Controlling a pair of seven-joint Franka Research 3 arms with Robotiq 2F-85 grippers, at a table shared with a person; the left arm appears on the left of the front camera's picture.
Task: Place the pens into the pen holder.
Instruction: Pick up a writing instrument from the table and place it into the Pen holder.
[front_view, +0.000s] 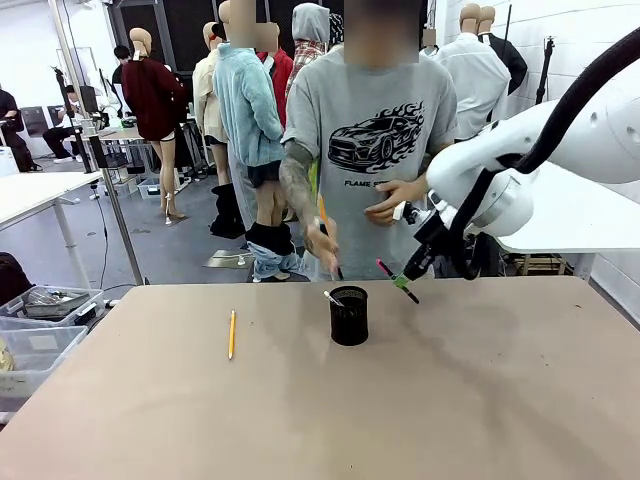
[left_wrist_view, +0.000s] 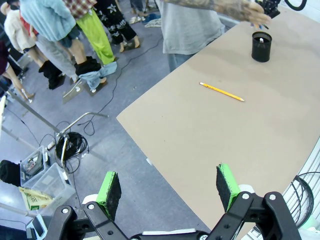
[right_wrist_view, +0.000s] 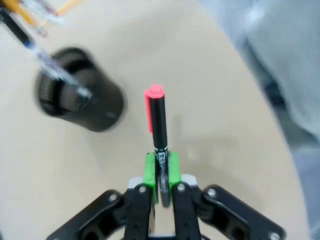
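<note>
Right end effector (front_view: 405, 282) is pinching the dark slim pen with the red cap (right_wrist_view: 158, 120) between its green pads. It grips low on the barrel, so the red end points out toward the small black mesh pen holder (front_view: 349, 315). The pen hangs slanted in the air just right of the holder, above the counter (front_view: 480, 400) and not yet over the mouth.

The main risk I see is a collision. The person's hand (front_view: 322, 240) hovers just beyond the holder with thin orange pencils (front_view: 322, 212) in it, close to the path the pen would take. A slanted entry could also catch the rim and tip or push the light cup. A thin pen (front_view: 333, 298) already leans inside and takes up part of the opening. If let go too high or too tilted, the dark pen could bounce out and roll.

One yellow pencil (front_view: 231, 334) lies flat to the left of the holder, well apart from it. Left end effector (left_wrist_view: 168, 186) has its pads spread wide with nothing between them, off the near left edge of the counter.

The counter is plain tan and matte, so a round pen would roll freely on it. Beyond it the room has a grey floor, loose cables (left_wrist_view: 70, 147), clear plastic bins (front_view: 30, 330) at the left and a white table (front_view: 40, 190) at the far left.
</note>
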